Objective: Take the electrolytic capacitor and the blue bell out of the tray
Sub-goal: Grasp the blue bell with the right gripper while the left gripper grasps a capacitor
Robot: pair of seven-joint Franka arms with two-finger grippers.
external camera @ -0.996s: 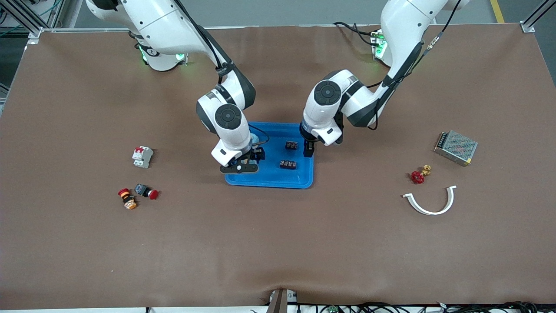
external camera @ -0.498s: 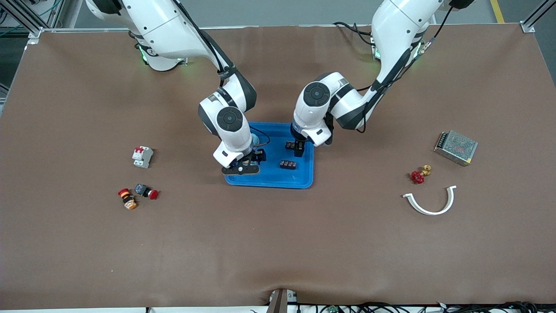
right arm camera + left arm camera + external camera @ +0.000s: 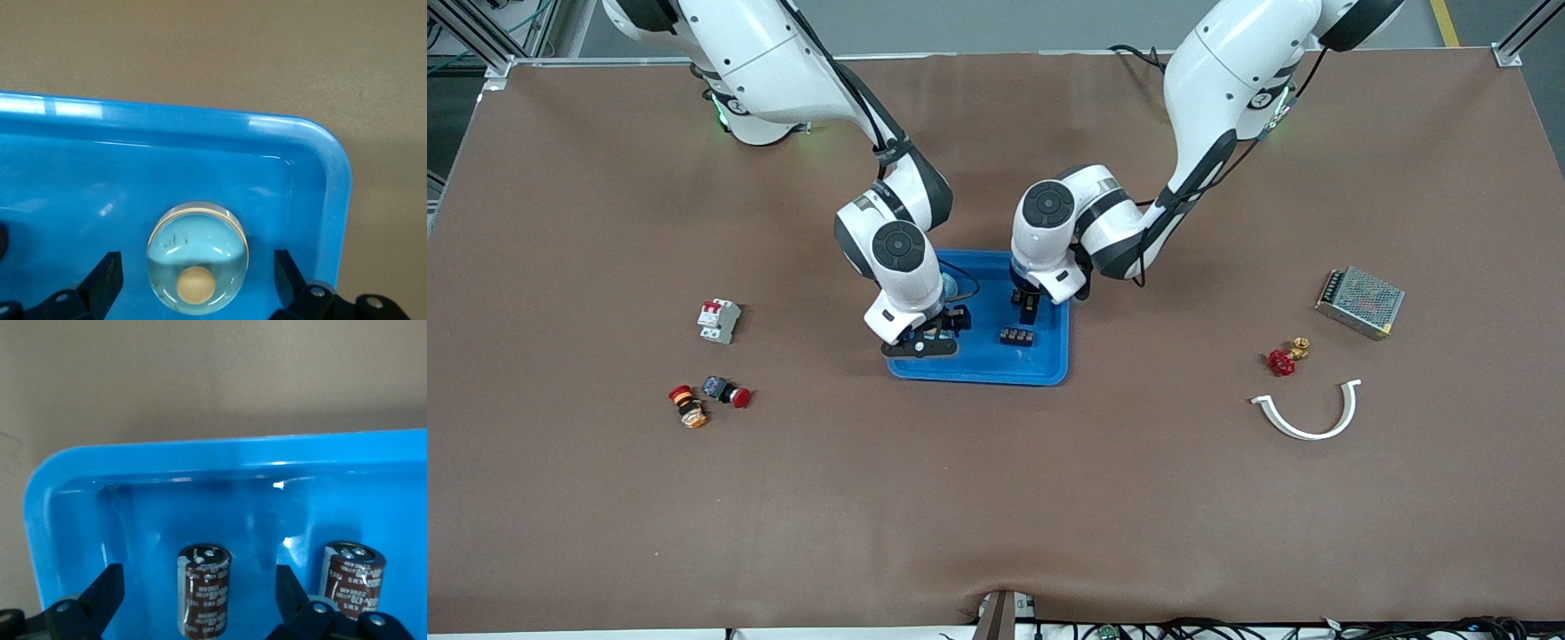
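A brown capacitor (image 3: 203, 590) rests in the blue tray (image 3: 978, 378) between the fingers of my left gripper (image 3: 198, 600), which is open and not touching it. A second capacitor (image 3: 353, 577) sits beside it, the one showing in the front view as capacitor (image 3: 1017, 337). My left gripper (image 3: 1029, 311) hangs low over the tray, near one of its corners. The bell (image 3: 198, 257), a shiny dome with a beige button, lies near a tray corner (image 3: 320, 143) between the spread fingers of my open right gripper (image 3: 198, 280). From the front, my right gripper (image 3: 921, 345) hides the bell.
Toward the right arm's end lie a white circuit breaker (image 3: 719, 320) and two red push buttons (image 3: 727, 392) (image 3: 687, 404). Toward the left arm's end are a metal power supply (image 3: 1360, 302), a red valve handle (image 3: 1282, 360) and a white curved strip (image 3: 1307, 413).
My left gripper has moved from the tray's edge inward, toward the right arm's end, to straddle a capacitor. My right gripper has barely shifted.
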